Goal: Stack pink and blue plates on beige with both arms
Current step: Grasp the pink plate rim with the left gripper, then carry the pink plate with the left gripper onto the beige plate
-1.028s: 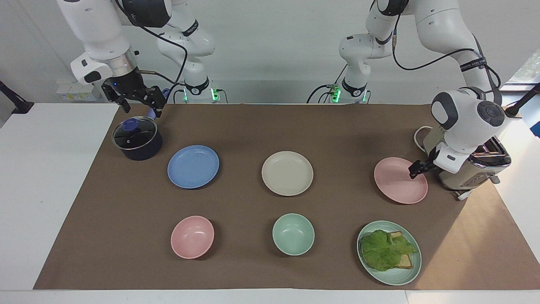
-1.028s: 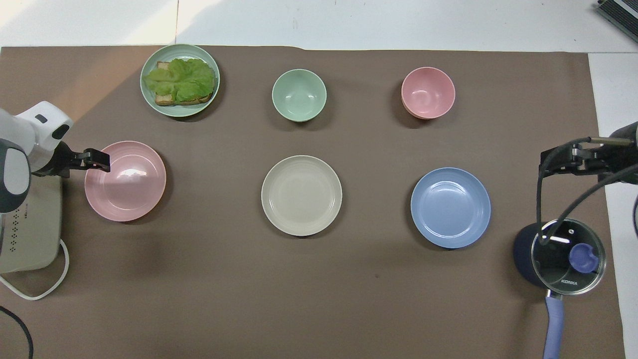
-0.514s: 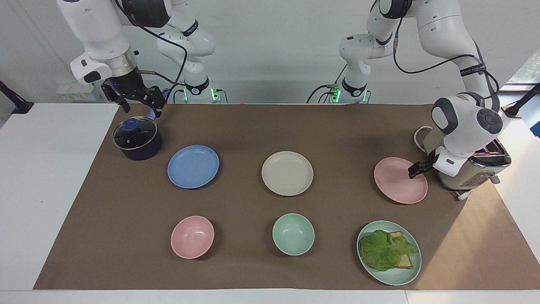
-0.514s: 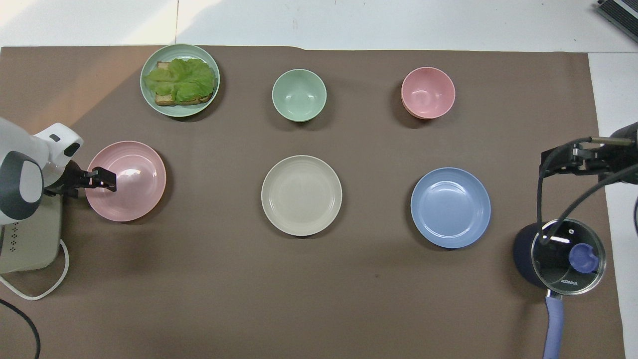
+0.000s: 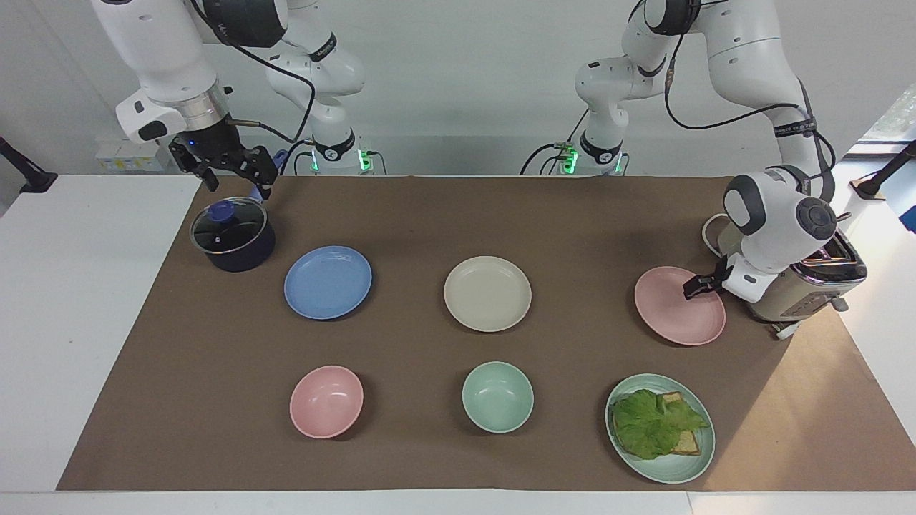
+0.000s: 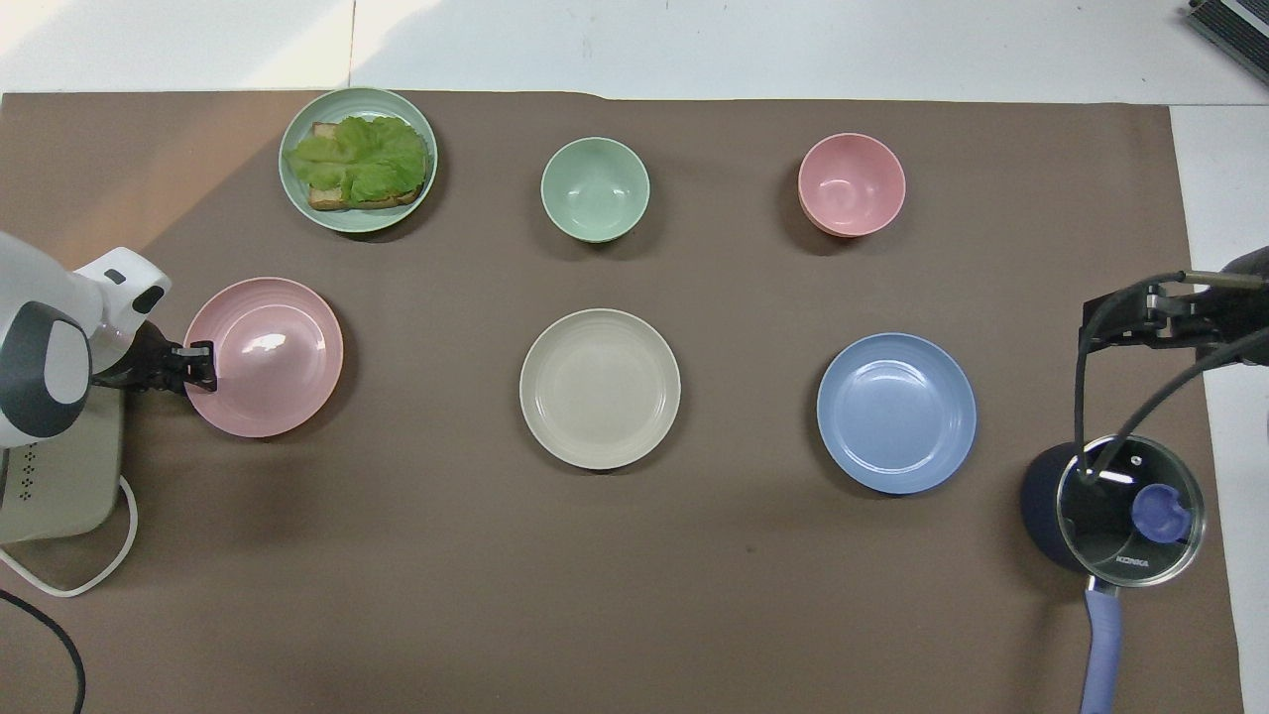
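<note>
The pink plate [image 5: 673, 312] [image 6: 275, 359] lies at the left arm's end of the table, beside a toaster. My left gripper [image 5: 693, 288] [image 6: 202, 364] reaches over from the toaster and is closing on the plate's rim. In the middle of the table rests the beige plate [image 5: 487, 294] [image 6: 600, 389] with nothing on it. The blue plate [image 5: 328, 282] [image 6: 896, 413] lies flat toward the right arm's end. My right gripper [image 5: 242, 186] [image 6: 1088, 332] hangs open over a lidded pot, holding nothing.
A dark pot [image 5: 232, 237] with a glass lid stands beside the blue plate. The cream toaster [image 5: 805, 290] sits under the left arm. Farther from the robots are a pink bowl [image 5: 326, 401], a mint-green bowl [image 5: 497, 397] and a green plate with sandwich and lettuce [image 5: 673, 468].
My left gripper came down onto the pink plate's rim and began closing on it, and the plate shifted slightly toward the beige plate. The right arm hardly moved.
</note>
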Action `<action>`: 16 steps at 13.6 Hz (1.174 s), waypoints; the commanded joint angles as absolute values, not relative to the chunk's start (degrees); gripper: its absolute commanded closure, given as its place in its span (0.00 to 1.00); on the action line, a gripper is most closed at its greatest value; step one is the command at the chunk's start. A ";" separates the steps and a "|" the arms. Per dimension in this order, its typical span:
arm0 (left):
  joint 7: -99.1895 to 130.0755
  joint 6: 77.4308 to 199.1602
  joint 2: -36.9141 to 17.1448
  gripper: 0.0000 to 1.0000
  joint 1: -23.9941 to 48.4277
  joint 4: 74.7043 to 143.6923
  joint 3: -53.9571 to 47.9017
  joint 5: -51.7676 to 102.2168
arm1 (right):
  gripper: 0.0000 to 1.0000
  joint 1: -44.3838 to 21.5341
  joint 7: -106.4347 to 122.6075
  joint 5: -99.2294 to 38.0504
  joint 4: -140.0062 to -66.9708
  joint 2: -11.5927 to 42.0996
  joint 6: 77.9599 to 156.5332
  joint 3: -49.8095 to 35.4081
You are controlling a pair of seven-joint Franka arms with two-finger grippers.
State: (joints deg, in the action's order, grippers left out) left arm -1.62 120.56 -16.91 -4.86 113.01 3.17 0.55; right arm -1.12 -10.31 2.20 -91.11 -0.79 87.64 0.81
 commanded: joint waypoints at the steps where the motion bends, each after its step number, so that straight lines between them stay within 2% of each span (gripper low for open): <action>1: -0.70 118.66 -16.43 1.00 -4.66 112.94 2.99 -0.26 | 0.00 -0.44 -8.44 1.05 -92.55 -2.02 88.24 0.88; 4: -0.79 114.37 -16.35 1.00 -4.57 110.14 2.73 -0.26 | 0.00 -0.44 -8.44 1.05 -92.55 -2.02 88.24 0.88; 7: -0.70 104.97 -16.17 1.00 -3.96 103.82 2.64 2.27 | 0.00 -0.44 -8.44 1.05 -92.55 -2.02 88.24 0.88; 10: -0.35 101.79 -15.56 1.00 -2.64 102.31 2.46 4.12 | 0.00 -0.35 -8.44 1.05 -92.55 -2.02 88.24 0.88; 12: 1.91 96.97 -14.77 1.00 -2.64 98.89 0.97 7.81 | 0.00 -0.35 -8.44 1.05 -92.55 -2.11 88.24 0.88; 14: 10.32 92.39 -14.77 1.00 -2.64 95.03 -3.32 8.00 | 0.00 -0.35 -8.44 1.05 -92.64 -2.11 88.24 0.88; 16: 20.08 91.93 -14.50 1.00 -2.64 94.22 -9.11 8.00 | 0.00 -0.35 -8.35 1.05 -92.64 -2.11 88.24 0.88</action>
